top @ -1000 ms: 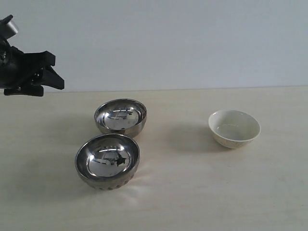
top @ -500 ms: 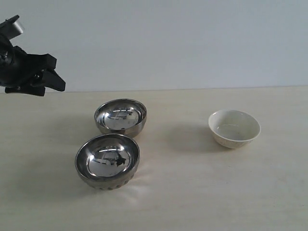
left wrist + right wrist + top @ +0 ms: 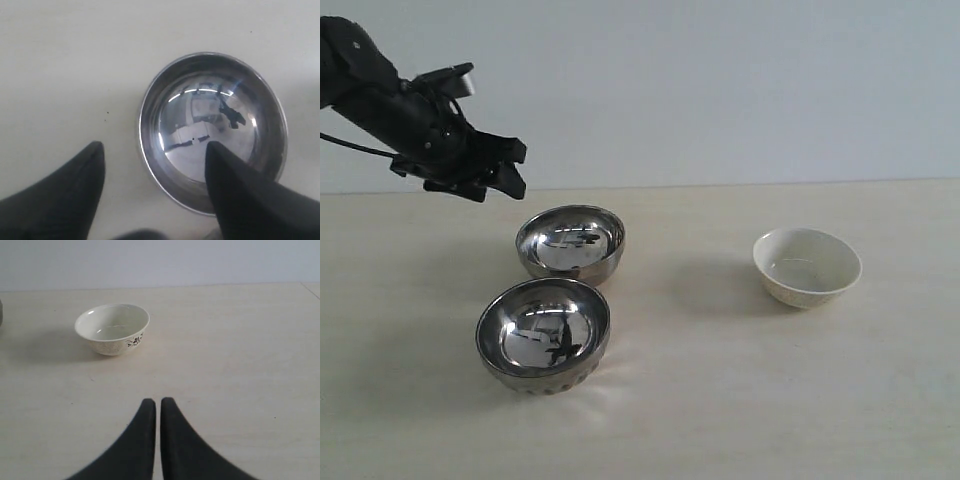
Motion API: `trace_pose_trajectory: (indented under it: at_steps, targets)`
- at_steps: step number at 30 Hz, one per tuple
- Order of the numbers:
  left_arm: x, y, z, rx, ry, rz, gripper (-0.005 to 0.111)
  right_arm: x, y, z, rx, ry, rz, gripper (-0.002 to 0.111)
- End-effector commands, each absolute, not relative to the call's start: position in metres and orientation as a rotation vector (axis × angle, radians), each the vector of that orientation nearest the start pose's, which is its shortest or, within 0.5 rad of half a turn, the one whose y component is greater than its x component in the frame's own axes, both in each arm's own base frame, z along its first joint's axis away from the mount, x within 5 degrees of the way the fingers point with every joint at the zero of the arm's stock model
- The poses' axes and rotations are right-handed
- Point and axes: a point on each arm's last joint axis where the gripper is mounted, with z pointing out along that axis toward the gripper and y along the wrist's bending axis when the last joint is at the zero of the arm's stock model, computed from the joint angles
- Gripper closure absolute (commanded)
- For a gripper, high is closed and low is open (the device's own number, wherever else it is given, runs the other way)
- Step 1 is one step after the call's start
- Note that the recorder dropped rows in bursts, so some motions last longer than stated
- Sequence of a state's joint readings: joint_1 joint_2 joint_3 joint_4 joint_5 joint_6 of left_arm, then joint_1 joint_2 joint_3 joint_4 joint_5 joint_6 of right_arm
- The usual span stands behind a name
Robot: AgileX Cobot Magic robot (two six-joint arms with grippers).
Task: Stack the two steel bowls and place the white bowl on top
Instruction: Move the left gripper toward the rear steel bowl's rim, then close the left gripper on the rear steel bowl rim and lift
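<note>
Two steel bowls stand side by side on the pale table: the far one (image 3: 570,242) and the near one (image 3: 543,333). The white bowl (image 3: 807,265) sits apart at the right and shows in the right wrist view (image 3: 112,328) with a dark pattern outside. My left gripper (image 3: 510,172) hovers open above and just left of the far steel bowl. In the left wrist view one steel bowl (image 3: 214,130) lies below the left gripper (image 3: 152,147), one finger over its rim, nothing held. My right gripper (image 3: 158,402) is shut and empty, well short of the white bowl.
The table (image 3: 720,400) is a pale wood-look surface with a plain light wall behind it. Open tabletop lies between the steel bowls and the white bowl.
My left arm has swung in from the far left edge to above the far steel bowl, still open. The bowls and the right gripper have not moved.
</note>
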State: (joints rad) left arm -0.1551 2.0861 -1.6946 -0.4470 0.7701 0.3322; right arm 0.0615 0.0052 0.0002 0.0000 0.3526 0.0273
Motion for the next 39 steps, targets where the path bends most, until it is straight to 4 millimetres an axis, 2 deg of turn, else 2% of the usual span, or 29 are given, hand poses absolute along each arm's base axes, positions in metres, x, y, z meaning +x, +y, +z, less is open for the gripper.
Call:
trace_pose_trajectory:
  at_steps: [1,7,16,22,25,27,32,34,39]
  targets:
    - [0.469,-0.105,0.195,0.296,2.597,-0.454,0.051,0.053,0.003,0.182,-0.033,1.825,0.059,0.108]
    - [0.478,-0.106,0.168,0.287,2.636,-0.448,0.051,0.053,0.003,0.182,-0.033,1.825,0.059,0.108]
    - [0.479,-0.107,0.149,0.27,2.676,-0.468,0.051,0.053,0.003,0.182,-0.033,1.825,0.059,0.108]
    - [0.478,-0.122,0.138,0.294,2.674,-0.474,0.051,0.053,0.003,0.182,-0.033,1.825,0.059,0.108]
    - [0.479,-0.128,0.139,0.309,2.647,-0.459,0.053,0.053,0.003,0.182,-0.033,1.825,0.059,0.108]
    - [0.479,-0.132,0.14,0.309,2.635,-0.463,0.059,0.053,0.003,0.182,-0.033,1.825,0.059,0.108]
    - [0.479,-0.133,0.139,0.322,2.634,-0.451,0.088,0.053,0.003,0.182,-0.033,1.825,0.059,0.108]
    - [0.479,-0.132,0.139,0.337,2.637,-0.435,0.095,0.053,0.003,0.182,-0.033,1.825,0.059,0.108]
    - [0.479,-0.129,0.138,0.379,2.638,-0.384,0.1,0.053,0.003,0.182,-0.033,1.825,0.059,0.108]
